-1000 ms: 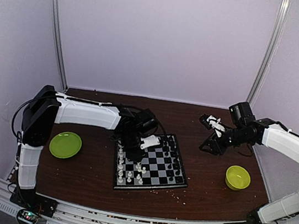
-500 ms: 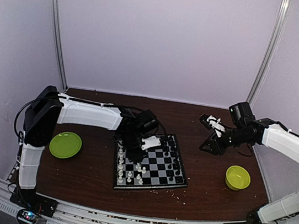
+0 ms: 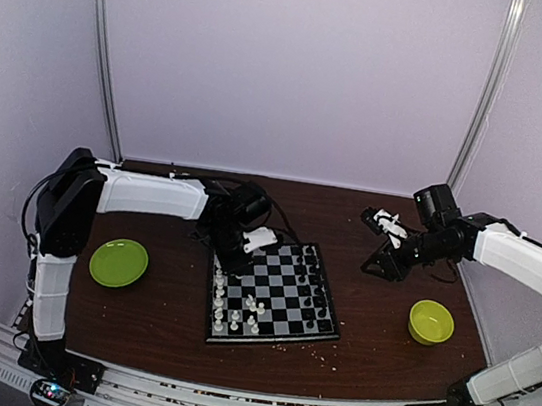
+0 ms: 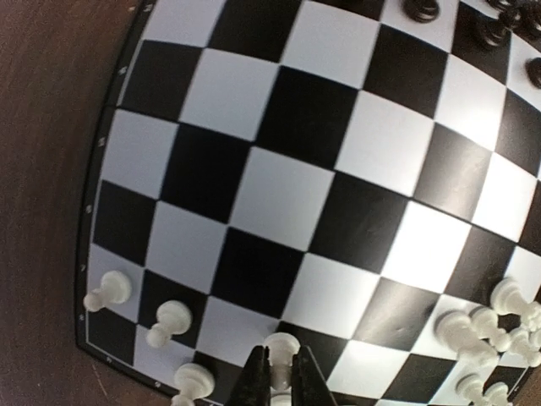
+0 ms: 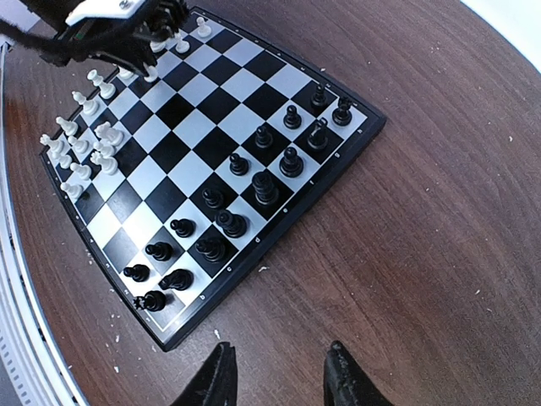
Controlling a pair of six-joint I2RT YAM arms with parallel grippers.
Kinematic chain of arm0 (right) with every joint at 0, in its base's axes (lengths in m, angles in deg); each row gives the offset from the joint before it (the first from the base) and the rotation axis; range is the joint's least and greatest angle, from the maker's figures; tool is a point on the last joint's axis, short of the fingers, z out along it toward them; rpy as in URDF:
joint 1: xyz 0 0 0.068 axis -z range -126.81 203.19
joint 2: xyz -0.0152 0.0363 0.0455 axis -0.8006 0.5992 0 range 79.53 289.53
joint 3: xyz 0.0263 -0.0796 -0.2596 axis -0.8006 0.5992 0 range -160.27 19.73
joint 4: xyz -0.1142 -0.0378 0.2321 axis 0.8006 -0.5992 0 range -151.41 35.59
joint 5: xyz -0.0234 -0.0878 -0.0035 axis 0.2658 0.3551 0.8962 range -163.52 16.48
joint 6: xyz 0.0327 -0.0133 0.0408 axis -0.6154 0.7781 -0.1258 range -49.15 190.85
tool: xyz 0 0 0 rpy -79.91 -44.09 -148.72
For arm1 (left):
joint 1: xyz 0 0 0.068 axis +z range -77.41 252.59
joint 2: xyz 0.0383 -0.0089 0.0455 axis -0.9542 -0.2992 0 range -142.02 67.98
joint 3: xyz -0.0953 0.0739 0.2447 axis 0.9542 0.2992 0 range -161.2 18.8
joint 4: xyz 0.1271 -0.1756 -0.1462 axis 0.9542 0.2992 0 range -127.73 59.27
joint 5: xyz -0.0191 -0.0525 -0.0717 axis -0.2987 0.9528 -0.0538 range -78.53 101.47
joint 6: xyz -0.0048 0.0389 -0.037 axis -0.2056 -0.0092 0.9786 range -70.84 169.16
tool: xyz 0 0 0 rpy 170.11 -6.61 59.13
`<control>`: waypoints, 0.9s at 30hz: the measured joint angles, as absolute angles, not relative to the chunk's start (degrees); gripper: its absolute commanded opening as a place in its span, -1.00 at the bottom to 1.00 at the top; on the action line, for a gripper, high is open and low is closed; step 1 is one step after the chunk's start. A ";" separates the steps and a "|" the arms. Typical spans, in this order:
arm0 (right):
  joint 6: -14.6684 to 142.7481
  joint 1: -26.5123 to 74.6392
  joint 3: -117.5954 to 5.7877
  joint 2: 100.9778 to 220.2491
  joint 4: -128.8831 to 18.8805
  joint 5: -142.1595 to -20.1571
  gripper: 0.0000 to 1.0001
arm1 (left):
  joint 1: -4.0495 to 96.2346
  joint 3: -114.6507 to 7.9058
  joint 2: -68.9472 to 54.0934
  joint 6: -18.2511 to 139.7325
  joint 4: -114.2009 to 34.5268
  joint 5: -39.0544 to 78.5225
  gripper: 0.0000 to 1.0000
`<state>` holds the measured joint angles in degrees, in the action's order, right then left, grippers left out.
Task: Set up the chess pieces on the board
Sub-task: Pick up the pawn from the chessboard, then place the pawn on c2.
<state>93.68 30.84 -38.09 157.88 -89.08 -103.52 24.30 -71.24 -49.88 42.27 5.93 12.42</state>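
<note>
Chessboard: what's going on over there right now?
The left gripper is pinched on a white piece near the edge of the board, by the other white chessmen. Black chessmen stand scattered along the opposite side. The right gripper hangs open and empty over the table beside the board.

1. board (image 3: 278,295) on the table (image 3: 163,324), about midway across.
2. plate (image 3: 118,262) on the table well left of the board, bowl (image 3: 428,333) well right of it.
3. chess pieces (image 3: 220,303) on the board, grouped along its left side and its right side.
</note>
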 measured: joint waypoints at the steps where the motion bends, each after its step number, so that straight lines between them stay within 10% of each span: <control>1: 93.68 30.84 -38.09 157.88 -89.10 -103.49 -0.29 | 24.85 -71.07 -49.56 42.29 5.93 12.16 -0.84; 27: 94.69 30.84 -38.20 158.73 -89.69 -103.47 -0.29 | 27.27 -70.81 -48.86 43.29 5.29 11.72 -0.81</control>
<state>94.69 30.84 -38.20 158.73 -89.69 -103.47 27.27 -70.81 -48.86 43.29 5.29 11.72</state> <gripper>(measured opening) 0.355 0.090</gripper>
